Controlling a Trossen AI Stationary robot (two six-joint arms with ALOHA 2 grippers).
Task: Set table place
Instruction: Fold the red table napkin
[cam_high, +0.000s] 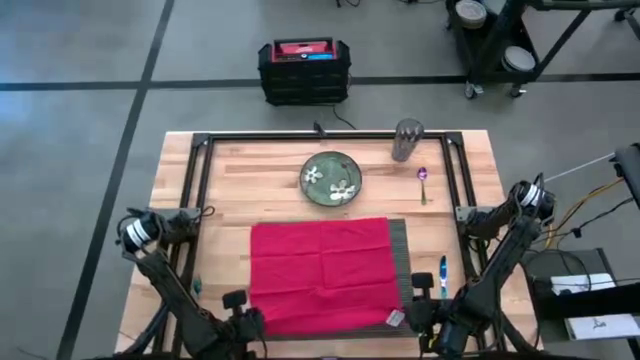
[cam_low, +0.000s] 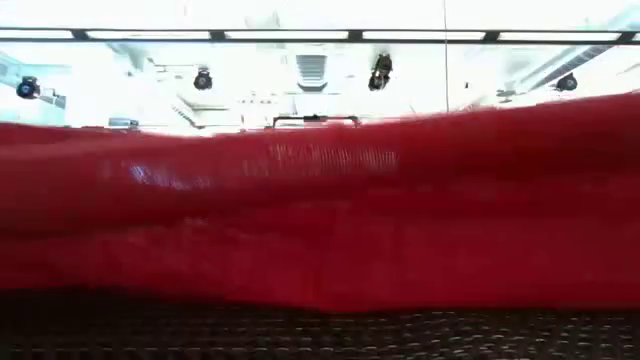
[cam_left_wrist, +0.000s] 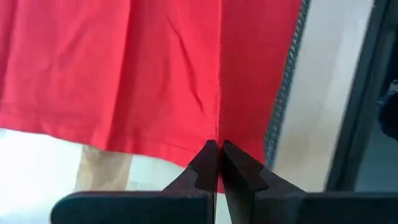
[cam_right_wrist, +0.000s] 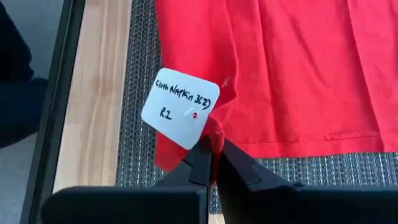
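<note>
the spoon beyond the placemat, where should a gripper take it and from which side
Judging from the high view, grip the spoon at mid-handle, coming straight down, jaws across its narrow width. It lies flat on the table, handle running near-to-far, with bare wood on both sides. The right gripper, now shut on the red napkin, looks the closer one.

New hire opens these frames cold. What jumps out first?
The big red cloth napkin spread at the near middle of the table, covering nearly all of the dark grey placemat. Both grippers pinch its near edge: the left gripper at one corner, the right gripper at the other, beside the white tag. Farther back sit a green flowered plate, a glass and a spoon.
</note>
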